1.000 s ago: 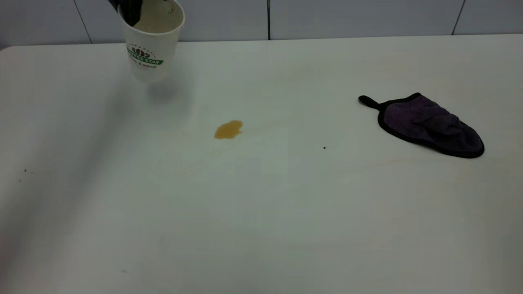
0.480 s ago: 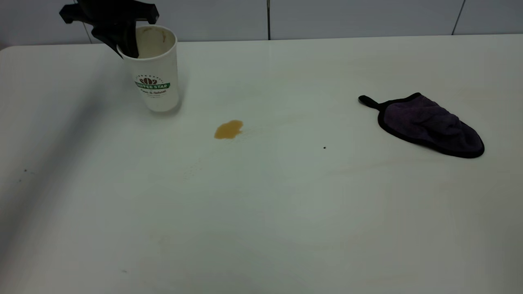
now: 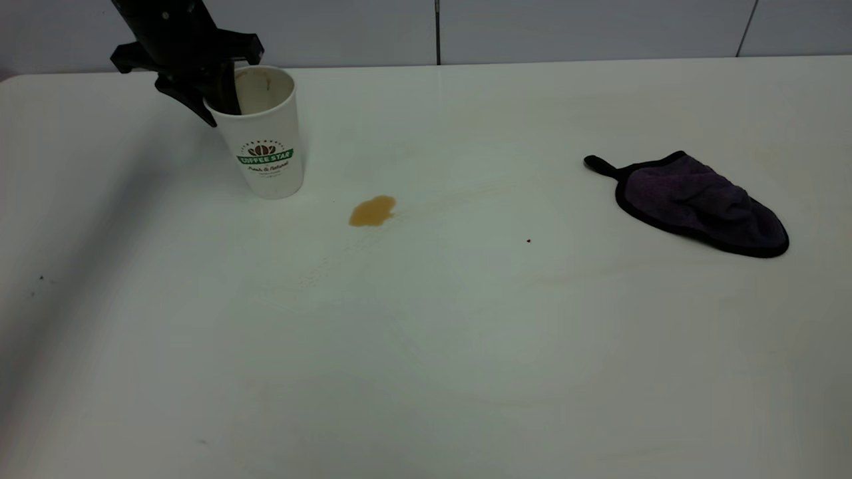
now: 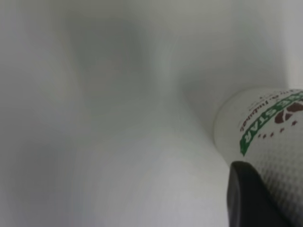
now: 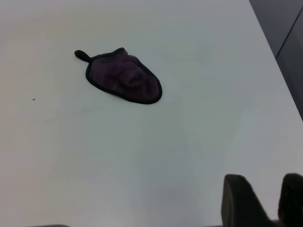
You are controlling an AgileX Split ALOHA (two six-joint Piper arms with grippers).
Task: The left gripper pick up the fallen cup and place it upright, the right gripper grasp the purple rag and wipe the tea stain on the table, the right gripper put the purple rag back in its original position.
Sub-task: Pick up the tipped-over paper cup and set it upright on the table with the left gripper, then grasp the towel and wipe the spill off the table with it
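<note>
The cup [image 3: 266, 143] stands upright at the back left of the table [image 3: 432, 346], its base on or just above the surface. My left gripper [image 3: 216, 110] is opening on the cup's rim, one finger inside and one outside. In the left wrist view the outer finger [image 4: 251, 201] lies against the cup's wall [image 4: 270, 137]. The tea stain [image 3: 373, 211] lies just right of the cup. The purple rag [image 3: 702, 203] lies flat at the right, also in the right wrist view [image 5: 124, 78]. My right gripper [image 5: 265, 201] is open, empty and well away from the rag.
A tiny black speck [image 3: 528, 241] lies between the stain and the rag. A grey panelled wall [image 3: 532, 26] runs behind the table's far edge. The table's right edge [image 5: 279, 71] shows in the right wrist view.
My left gripper has lowered the cup and carried it a little right and forward, from held above the table to standing on it. The rag and stain have not moved.
</note>
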